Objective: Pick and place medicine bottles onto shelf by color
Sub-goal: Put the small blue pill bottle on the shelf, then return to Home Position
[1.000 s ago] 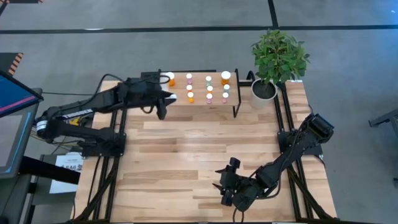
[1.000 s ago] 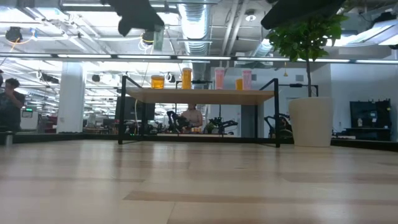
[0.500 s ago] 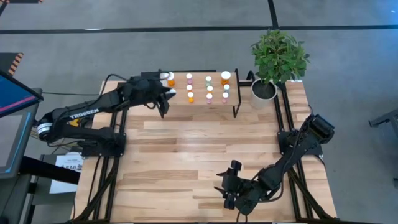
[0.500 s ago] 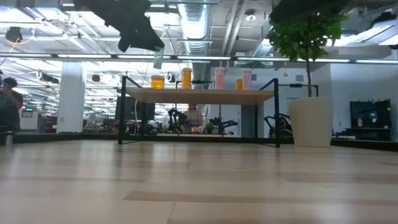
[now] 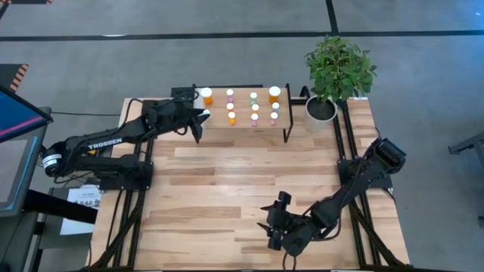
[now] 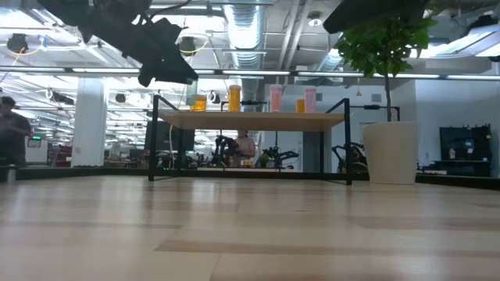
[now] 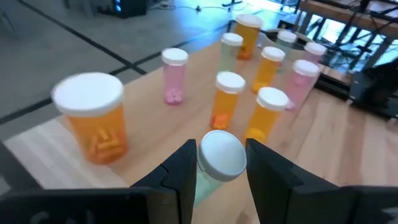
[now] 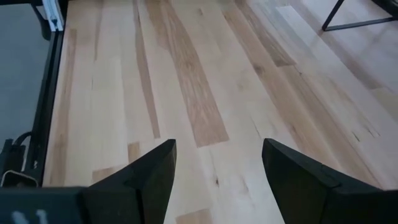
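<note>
- Pale-green plastic, a small white-capped bottle (image 7: 216, 163) sat pinched between the left gripper's (image 7: 217, 163) dark fingers, held over the shelf's (image 5: 242, 109) left end, probably to join its colour group.
- Smooth, round orange and pink bottles (image 5: 253, 108) stood upright in rows on the light-wood shelf.
- At the tabletop's near edge the right gripper (image 8: 214, 168) waited, jaws wide and empty.

Potted plant (image 5: 336, 72) at table (image 5: 227, 196) corner; monitor (image 5: 13, 125) beside.
</note>
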Tool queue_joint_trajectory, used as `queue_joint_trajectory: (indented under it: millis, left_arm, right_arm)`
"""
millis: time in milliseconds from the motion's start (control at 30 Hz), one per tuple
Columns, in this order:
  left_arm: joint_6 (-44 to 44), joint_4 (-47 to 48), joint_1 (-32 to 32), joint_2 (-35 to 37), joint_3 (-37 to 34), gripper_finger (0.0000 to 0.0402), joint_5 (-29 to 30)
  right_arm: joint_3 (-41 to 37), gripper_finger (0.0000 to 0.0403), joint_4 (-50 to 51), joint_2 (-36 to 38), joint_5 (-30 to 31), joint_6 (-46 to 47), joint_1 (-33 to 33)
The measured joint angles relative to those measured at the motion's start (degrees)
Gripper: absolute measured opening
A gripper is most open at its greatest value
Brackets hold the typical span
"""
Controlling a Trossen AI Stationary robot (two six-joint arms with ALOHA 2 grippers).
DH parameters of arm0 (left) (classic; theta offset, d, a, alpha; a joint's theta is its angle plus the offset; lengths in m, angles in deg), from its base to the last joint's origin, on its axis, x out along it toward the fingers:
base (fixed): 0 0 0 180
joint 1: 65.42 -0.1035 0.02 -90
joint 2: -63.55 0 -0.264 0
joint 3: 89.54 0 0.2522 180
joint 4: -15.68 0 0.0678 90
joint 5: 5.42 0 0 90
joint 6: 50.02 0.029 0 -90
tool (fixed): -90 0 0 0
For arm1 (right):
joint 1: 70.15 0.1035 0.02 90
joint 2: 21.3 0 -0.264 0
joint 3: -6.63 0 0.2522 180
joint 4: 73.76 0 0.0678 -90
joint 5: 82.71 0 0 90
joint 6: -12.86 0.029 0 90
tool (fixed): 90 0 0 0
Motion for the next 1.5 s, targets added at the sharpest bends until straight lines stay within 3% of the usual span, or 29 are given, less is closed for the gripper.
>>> queue_joint_trajectory:
  millis: [700, 900, 1233, 1500]
  left_arm:
    - [-1.1, -3.7, -1.8, -6.7, 0.0, 0.0130, 0.1]
    - [-2.0, -4.9, -1.8, -6.6, 0.0, 0.0141, 0.6]
    - [-1.6, -4.5, -2.0, -6.0, 0.3, 0.0196, 2.5]
    - [2.0, 4.2, -1.9, -0.3, 7.8, 0.0223, 2.6]
  right_arm:
    - [0.0, 0.0260, 0.2, 0.0, 0.0, -0.3, 0.3]
    - [0.0, 0.0260, 0.5, 0.0, 0.0, -0.3, 0.3]
    - [0.0, 0.0260, 0.6, 0.0, -0.1, -0.2, 0.3]
    - [0.0, 0.0260, 0.6, 0.0, -0.1, -0.2, 0.3]
